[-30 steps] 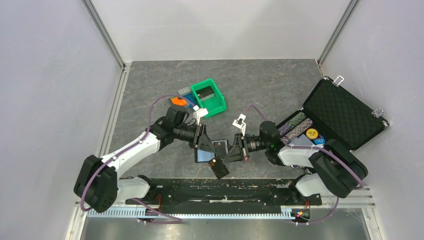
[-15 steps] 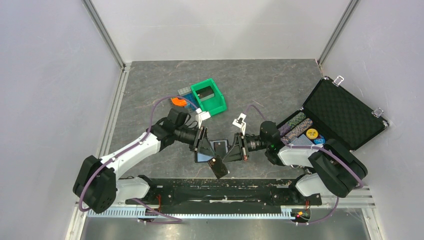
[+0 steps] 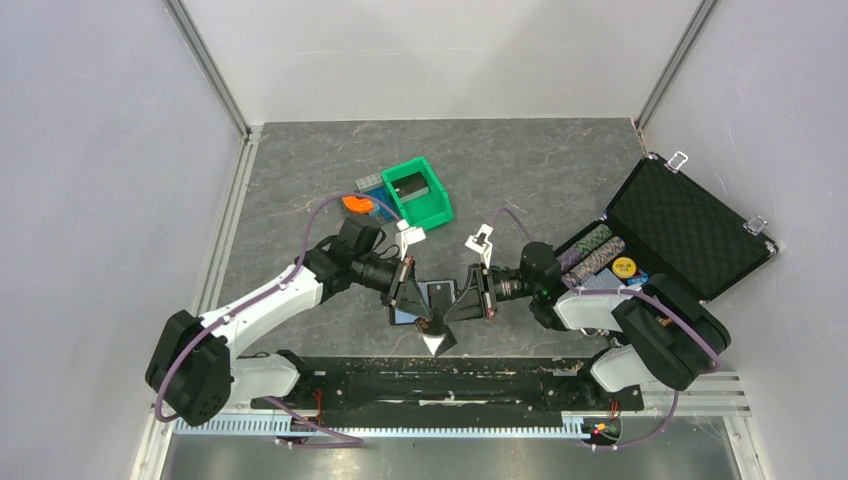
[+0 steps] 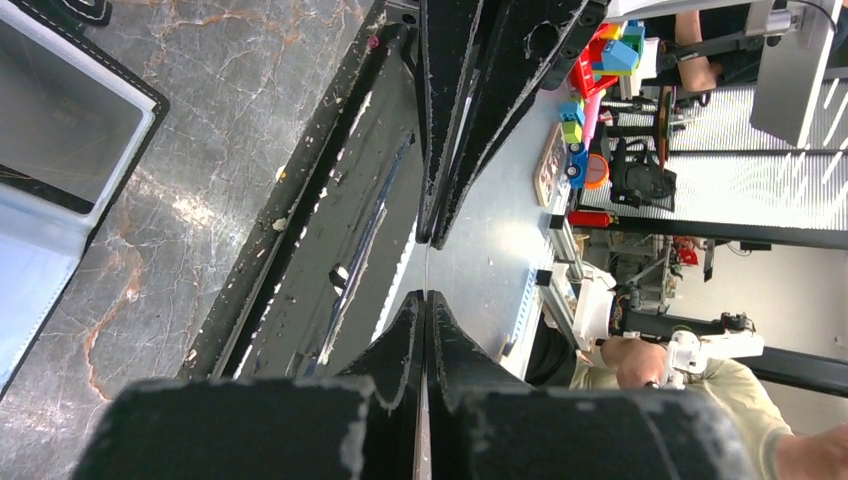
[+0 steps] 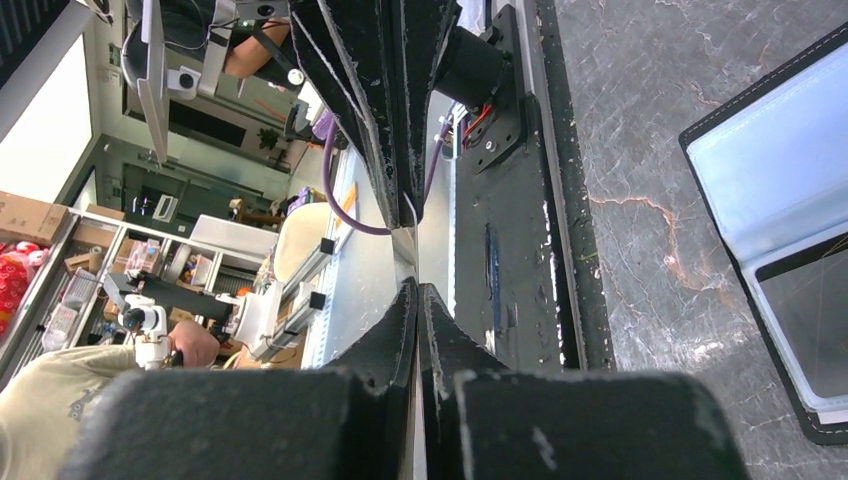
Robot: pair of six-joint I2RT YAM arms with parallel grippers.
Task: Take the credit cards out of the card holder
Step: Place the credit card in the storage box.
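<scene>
One credit card hangs over the table's near edge, its face glinting pale; both grippers pinch it. My left gripper is shut on it from the left, my right gripper from the right, fingertips nearly touching. In the left wrist view the card is an edge-on sliver running from my left gripper to the right one's fingers. The right wrist view shows my right gripper clamped on the same sliver. The card holder lies open and flat under the arms; its glossy panels show in both wrist views.
A green bin and an orange object sit at the back left. An open black foam-lined case with poker chips stands at the right. A black rail runs along the near edge.
My left gripper has closed on the card that the right gripper was holding. The card has tilted and now glints pale instead of dark.
</scene>
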